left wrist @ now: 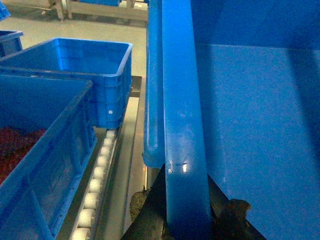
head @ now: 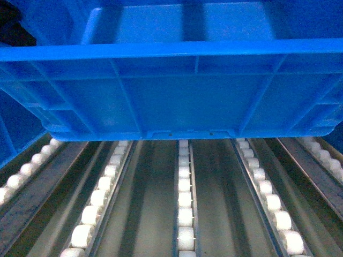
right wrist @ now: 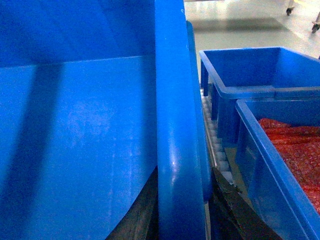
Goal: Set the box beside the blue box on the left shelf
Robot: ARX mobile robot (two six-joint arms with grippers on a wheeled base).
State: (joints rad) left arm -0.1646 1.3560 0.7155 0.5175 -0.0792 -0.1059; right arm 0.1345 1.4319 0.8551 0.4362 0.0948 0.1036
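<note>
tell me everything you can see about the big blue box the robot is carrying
The box is a large bright-blue crate that looks like plastic, open-topped and empty, with a thick rolled rim, ribbed outer walls and a smooth floor. It sits over the shelf straight ahead, above its white roller tracks. The left end effector and right end effector each straddle a side rim.

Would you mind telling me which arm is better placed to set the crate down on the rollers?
Neither alone: both. The left claw clamps the box's left rim, the right claw the opposite rim. The box hangs above the shelf straight ahead, so lowering together looks safest.
</note>
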